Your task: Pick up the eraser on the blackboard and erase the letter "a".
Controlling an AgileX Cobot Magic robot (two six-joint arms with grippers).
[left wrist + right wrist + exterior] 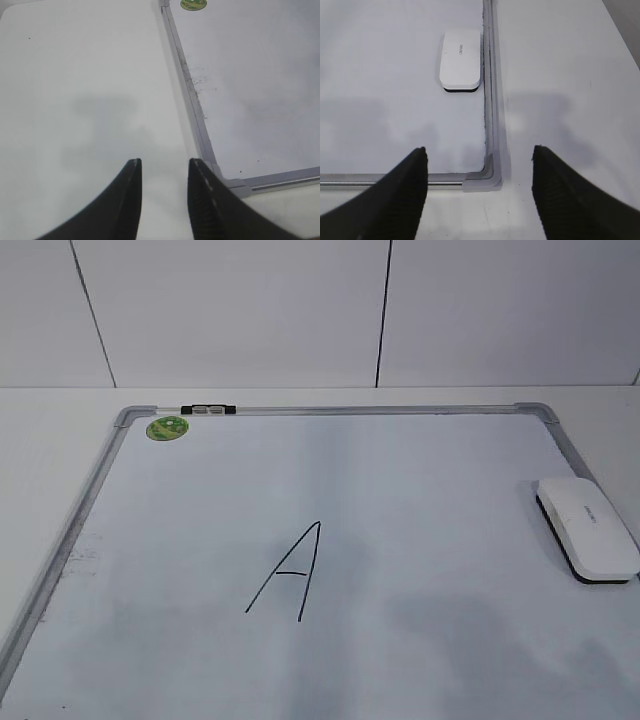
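The eraser (586, 530), a white block with a black underside, lies flat on the blackboard (420, 500) against its right frame. In the right wrist view the eraser (461, 60) is ahead of my right gripper (479, 148), which hangs open and empty above the board's near right corner. My left gripper (165, 161) is open and empty over bare table, just left of the board's near left corner (235, 186). A tall capital "A" (290, 570) is drawn mid-board. The letter "a" shows in the exterior view. Neither gripper appears in the exterior view.
A green sticker (167, 427) and a small black-and-silver clip (207, 409) sit at the board's far left corner. Faint marker smudges (85, 558) lie along the left frame. White table surrounds the board, with a panelled wall behind.
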